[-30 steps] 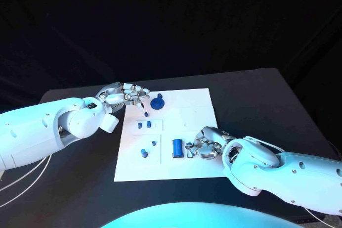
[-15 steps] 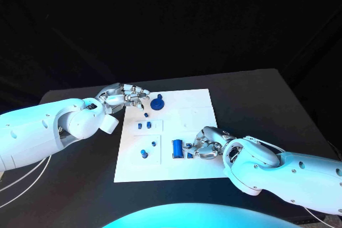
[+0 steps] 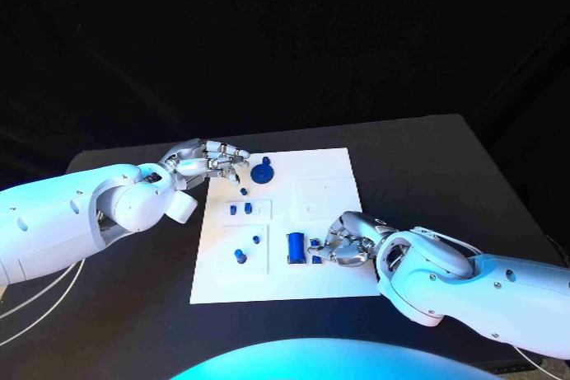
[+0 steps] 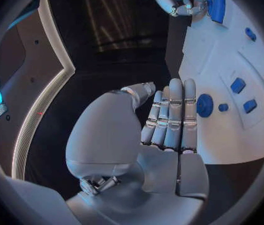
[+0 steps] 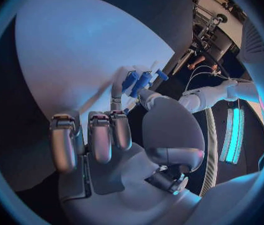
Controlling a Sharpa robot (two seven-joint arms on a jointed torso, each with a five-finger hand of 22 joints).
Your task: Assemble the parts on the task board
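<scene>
Barely anything has moved since a second ago: the right hand (image 3: 346,245) has just nudged a touch away from the blue cylinder (image 3: 295,246) and pinches a small blue part (image 5: 139,81) at its fingertips, right beside that cylinder. The left hand (image 3: 208,160) hasn't budged, parked at the task board (image 3: 320,277)'s far left corner, fingers held together and holding nothing, with the round blue part (image 4: 204,105) just off its fingertips. Bare white board sits beyond the right hand, plus black table (image 3: 451,174) all round.
</scene>
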